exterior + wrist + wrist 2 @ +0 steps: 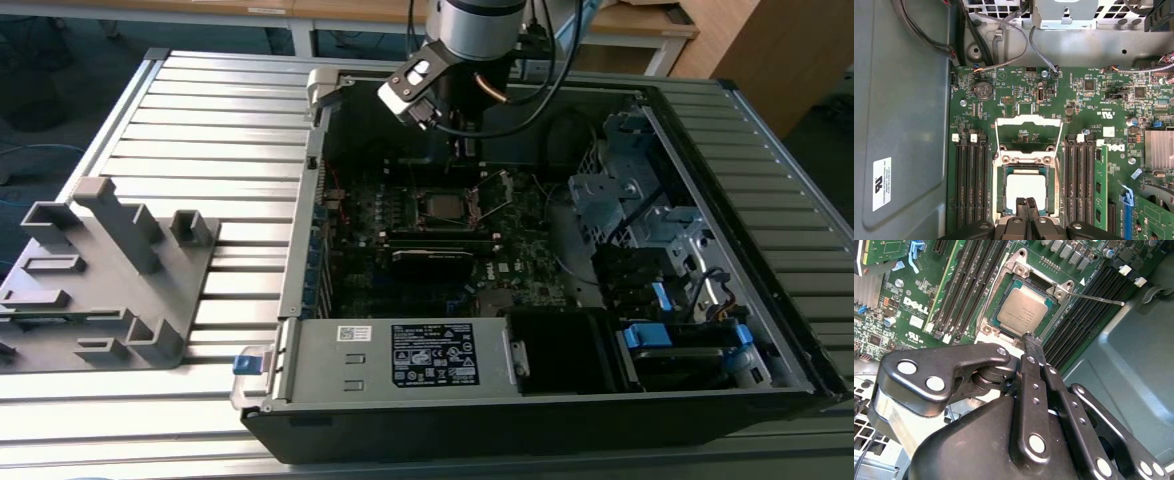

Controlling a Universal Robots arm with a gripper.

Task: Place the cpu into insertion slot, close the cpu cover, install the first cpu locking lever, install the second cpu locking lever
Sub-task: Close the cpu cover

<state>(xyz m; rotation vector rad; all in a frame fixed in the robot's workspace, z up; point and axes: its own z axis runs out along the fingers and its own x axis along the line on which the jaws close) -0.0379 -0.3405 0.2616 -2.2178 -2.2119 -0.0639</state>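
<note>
Grey-brown cpu (1023,310) sits in the insertion slot (988,329), cpu cover (1029,119) raised for access; my closed, empty claw (1031,340) hovers above.

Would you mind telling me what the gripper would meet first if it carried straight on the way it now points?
Most likely the cpu, seated in the insertion slot. The gripper points at the cpu's near edge, so it might meet the slot's rim instead; depth is unclear.

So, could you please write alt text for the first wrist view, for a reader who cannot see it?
The small square grey metal cpu lies in the black, silver-rimmed insertion slot of the green motherboard, and the thin silver frame of the cpu cover stands open. The shut black gripper is over the cpu's edge.
</note>
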